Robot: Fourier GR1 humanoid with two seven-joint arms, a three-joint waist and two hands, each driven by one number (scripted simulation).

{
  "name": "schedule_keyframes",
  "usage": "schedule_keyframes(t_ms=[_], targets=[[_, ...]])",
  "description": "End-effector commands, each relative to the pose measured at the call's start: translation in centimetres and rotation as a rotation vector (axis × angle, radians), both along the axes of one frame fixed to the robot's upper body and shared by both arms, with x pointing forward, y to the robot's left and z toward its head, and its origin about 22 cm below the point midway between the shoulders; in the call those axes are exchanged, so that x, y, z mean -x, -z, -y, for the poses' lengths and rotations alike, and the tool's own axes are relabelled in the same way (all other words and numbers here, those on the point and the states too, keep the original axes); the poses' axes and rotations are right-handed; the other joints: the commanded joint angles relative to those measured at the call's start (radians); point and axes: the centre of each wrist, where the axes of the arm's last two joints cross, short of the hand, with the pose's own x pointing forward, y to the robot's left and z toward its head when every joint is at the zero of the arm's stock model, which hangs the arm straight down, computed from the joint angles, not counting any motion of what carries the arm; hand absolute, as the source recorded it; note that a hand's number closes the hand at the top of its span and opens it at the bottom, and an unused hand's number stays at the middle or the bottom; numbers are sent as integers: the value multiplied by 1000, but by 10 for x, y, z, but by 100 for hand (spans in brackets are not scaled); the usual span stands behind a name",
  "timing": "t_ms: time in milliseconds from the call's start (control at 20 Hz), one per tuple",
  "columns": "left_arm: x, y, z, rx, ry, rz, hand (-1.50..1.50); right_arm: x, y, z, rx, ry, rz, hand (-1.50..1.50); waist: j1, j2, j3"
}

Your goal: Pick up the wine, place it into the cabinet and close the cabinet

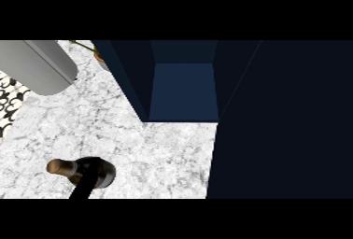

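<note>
Marble bench (151,149), dark wine bottle (93,172) at lower left, open navy cabinet (183,91) above it.

You see the wine bottle standing on the white marble near the frame's lower left, viewed from above, its brown cork top (60,166) pointing left and a thin black shape (81,189) running from it to the lower edge. You cannot tell whether that shape is part of a hand, so the state of both hands cannot be told. Well apart, at upper centre, the cabinet stands open with its blue inside showing. Its dark door (283,116) fills the right side. You also see a grey cylinder (43,65) at upper left, with patterned tiles (8,100) on the left edge.
</note>
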Motion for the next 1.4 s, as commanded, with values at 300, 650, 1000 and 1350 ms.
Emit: schedule_keyframes(t_ms=[300,650,1000,1350], targets=[[1,7,0,37,28,9,-150,19,5,9,-44,-32,12,-150,1,-3,-1],[-17,16,12,93,45,-5,-150,15,8,5,-48,-45,33,-150,2,-3,-2],[-36,18,-7,115,53,-18,-150,7,-8,-3,-54,-45,23,-150,4,-1,-5],[-39,11,1,146,46,20,-150,10,-6,-2,-48,-43,20,-150,6,-5,-6]])
